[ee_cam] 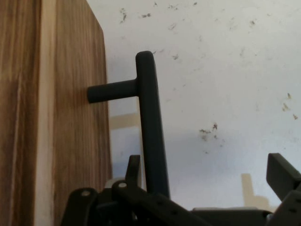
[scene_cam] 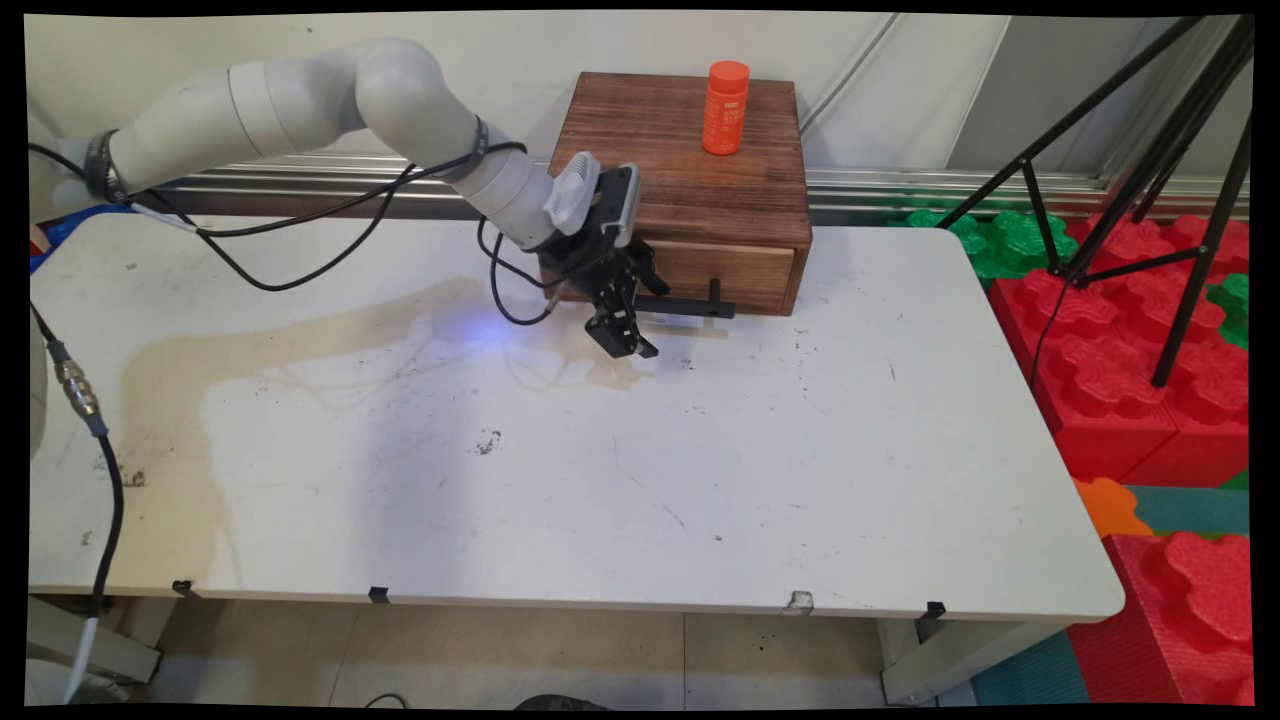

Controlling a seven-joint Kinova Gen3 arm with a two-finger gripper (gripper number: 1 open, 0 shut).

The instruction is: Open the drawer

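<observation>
A wooden box (scene_cam: 690, 150) stands at the table's far edge, with one drawer (scene_cam: 745, 272) in its front that looks pushed in. On top of the box an orange bottle (scene_cam: 726, 108) stands upright. A black bar handle (scene_cam: 690, 307) sticks out from the drawer front on two posts. My gripper (scene_cam: 628, 318) is open at the handle's left end. In the hand view the handle bar (ee_cam: 149, 117) runs up between my two fingers, close to the one beside the drawer front (ee_cam: 70, 117) and far from the other finger (ee_cam: 282, 172). Nothing is clamped.
The white table (scene_cam: 600, 480) carries a brownish stain and scuff marks. Black cables (scene_cam: 300, 270) hang from the arm over the table's left part. A black tripod (scene_cam: 1180, 200) and red and green foam blocks (scene_cam: 1100, 370) stand off the table's right side.
</observation>
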